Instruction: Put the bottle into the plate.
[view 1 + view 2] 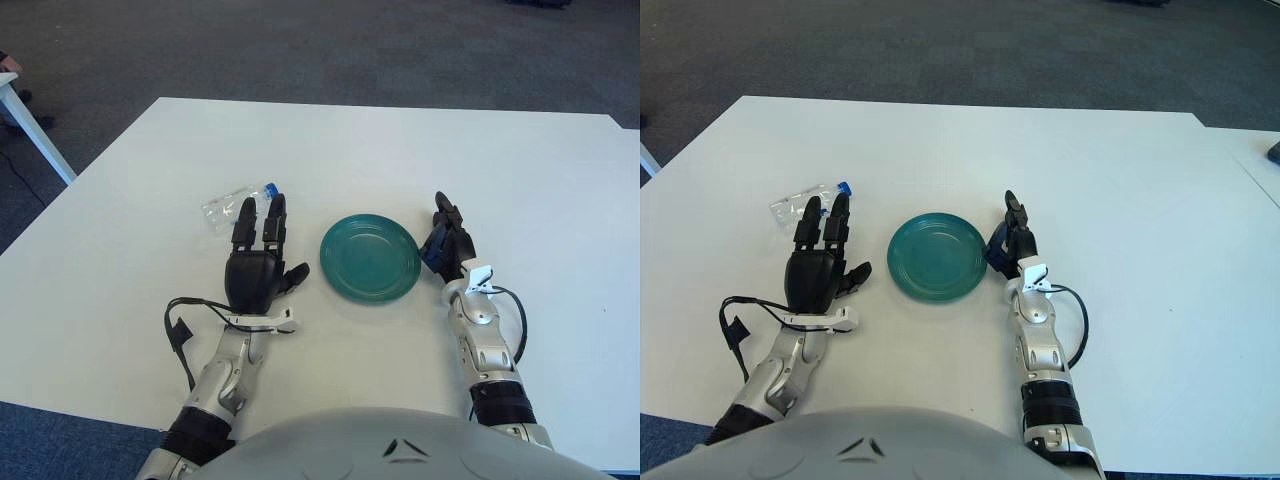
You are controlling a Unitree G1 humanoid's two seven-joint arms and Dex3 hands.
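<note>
Bottle (237,205): one, lying on table (400,150) | plate (370,258): one | left robot hand (256,262): fingers spread beside bottle | right robot hand (447,245): state unclear

Clear bottle (232,206) with blue cap. Green-blue plate (371,257). White table (330,150). Dark grey floor (300,45). Black left hand (255,262) and black right hand (446,245), silver arms.

Each black three-fingered robot hand (254,275) joins a silver forearm with black cables.

Left hand (818,268) fingers spread, beside clear bottle (803,204) (lying flat); teal plate (937,258) bare.
</note>
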